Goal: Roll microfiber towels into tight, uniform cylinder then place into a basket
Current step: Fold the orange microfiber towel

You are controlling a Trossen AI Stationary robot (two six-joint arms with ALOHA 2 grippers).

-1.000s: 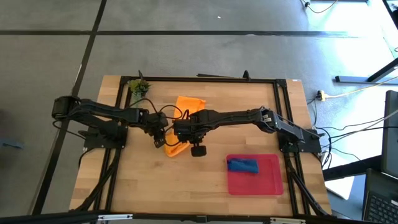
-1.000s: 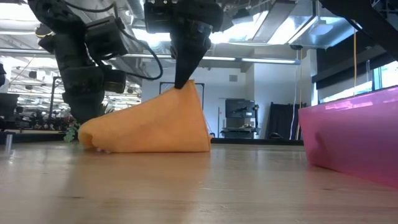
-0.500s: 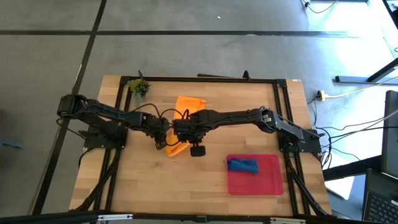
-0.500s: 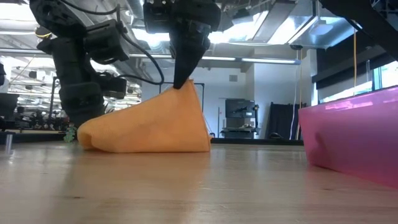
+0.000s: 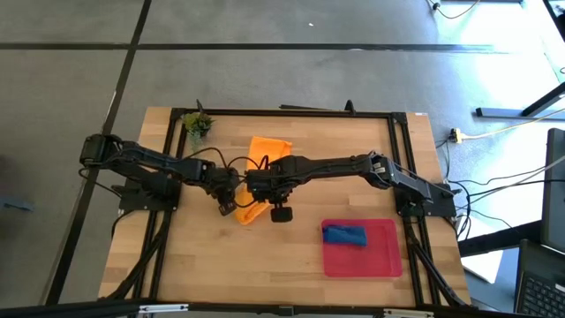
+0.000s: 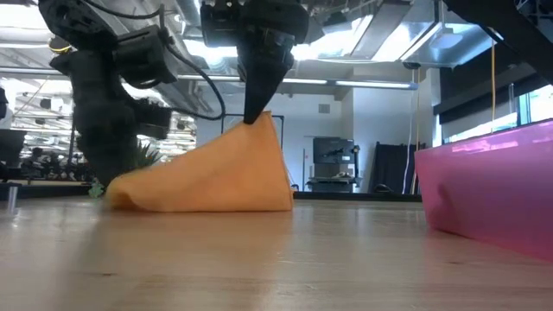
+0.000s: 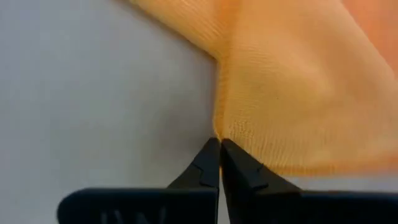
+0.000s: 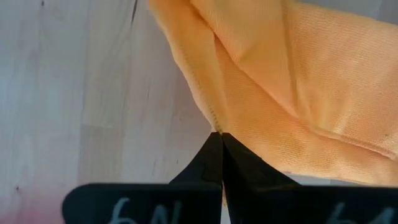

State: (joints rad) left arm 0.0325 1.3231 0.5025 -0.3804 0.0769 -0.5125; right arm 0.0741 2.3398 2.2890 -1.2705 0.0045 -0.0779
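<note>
The orange microfiber towel (image 5: 265,150) lies at the table's middle, and its near part is drawn up into a tent (image 6: 207,177). My right gripper (image 6: 252,117) is shut on the tent's peak. My left gripper (image 5: 231,205) is shut low at the towel's left end (image 6: 117,194), close to the table. The blue towel (image 5: 344,234) lies rolled up in the red basket (image 5: 380,261) at the near right. My left gripper pinches the orange towel's edge (image 7: 227,127) between its two fingertips, at the low left end of the tent. The fingers slant down from the table's left. That end lies at the table top. My right gripper pinches the towel's hemmed edge (image 8: 214,121) between its fingertips, coming from above and pointing down. The held spot is lifted as the tent's peak, and the cloth slopes from it down to the table on both sides.
A small green plant (image 5: 197,124) stands at the far left corner. The basket's wall (image 6: 484,186) rises at the right in the low view. Bare wood lies along the near edge (image 5: 229,265).
My left arm has reached a little farther toward the towel's low left end, and its gripper now sits at the cloth's edge. That end lies slightly flatter. My right gripper has kept the peak up and still.
</note>
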